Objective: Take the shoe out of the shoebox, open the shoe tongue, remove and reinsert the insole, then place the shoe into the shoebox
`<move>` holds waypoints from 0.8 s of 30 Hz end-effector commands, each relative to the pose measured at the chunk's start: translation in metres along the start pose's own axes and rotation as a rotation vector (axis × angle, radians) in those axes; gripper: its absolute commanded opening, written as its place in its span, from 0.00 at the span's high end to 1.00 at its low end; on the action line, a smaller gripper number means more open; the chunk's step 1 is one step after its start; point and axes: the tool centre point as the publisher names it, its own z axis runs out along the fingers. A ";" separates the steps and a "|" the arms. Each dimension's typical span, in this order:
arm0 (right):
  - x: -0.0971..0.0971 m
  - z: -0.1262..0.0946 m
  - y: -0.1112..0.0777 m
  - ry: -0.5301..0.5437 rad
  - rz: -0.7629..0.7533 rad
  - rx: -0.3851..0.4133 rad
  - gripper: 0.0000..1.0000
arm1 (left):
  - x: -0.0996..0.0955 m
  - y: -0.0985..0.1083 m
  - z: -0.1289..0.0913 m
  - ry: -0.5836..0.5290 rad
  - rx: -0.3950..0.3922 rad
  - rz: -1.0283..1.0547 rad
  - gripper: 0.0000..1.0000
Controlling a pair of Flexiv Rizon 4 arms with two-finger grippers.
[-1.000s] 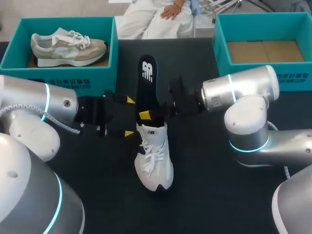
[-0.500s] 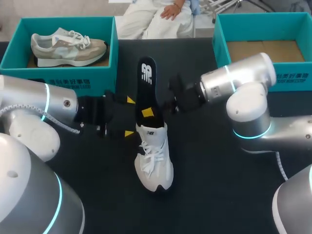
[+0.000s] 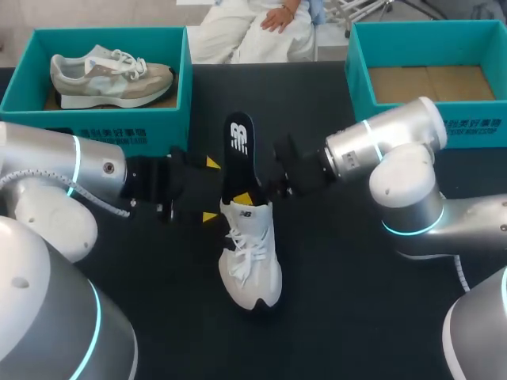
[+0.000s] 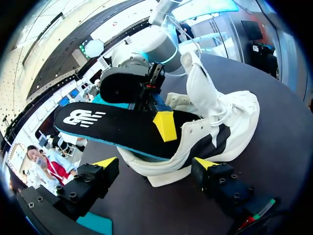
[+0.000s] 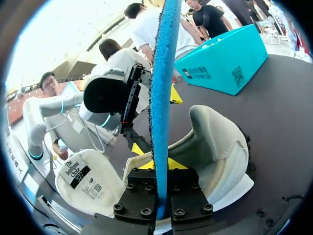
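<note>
A robotics lab bench, not a home or shop: two silver industrial arms with glowing teal joint rings, the left arm [image 3: 47, 166] coming in at 9 o'clock and the right arm [image 3: 380, 142] at 3 o'clock, meet over a matte black table [image 3: 341, 317]. Identical teal boxes, the left shoebox [image 3: 111, 34] at 11 o'clock holding a grey shoe [image 3: 111, 75] and the right shoebox [image 3: 428, 28] at 1 o'clock, flank a white shoe [image 3: 253, 261] laid out at the centre

The head camera is looking down over the whole table [image 3: 341, 317], while the wrist cameras are facing each other closely, sharing the white sneaker [image 4: 230, 117] and black insole [image 4: 112, 125] ahead of the left claw [image 4: 155, 164] and right claw [image 5: 160, 166].
</note>
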 end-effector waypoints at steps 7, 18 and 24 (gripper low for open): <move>-0.003 -0.005 0.032 -0.035 -0.084 -0.017 0.59 | 0.000 -0.001 0.000 0.001 -0.004 0.000 0.00; -0.007 0.005 0.026 0.014 -0.053 0.024 1.00 | 0.000 -0.001 0.000 0.001 -0.004 0.000 0.00; 0.004 0.011 0.001 0.021 0.013 0.029 1.00 | 0.000 -0.001 0.000 0.001 -0.004 0.000 0.00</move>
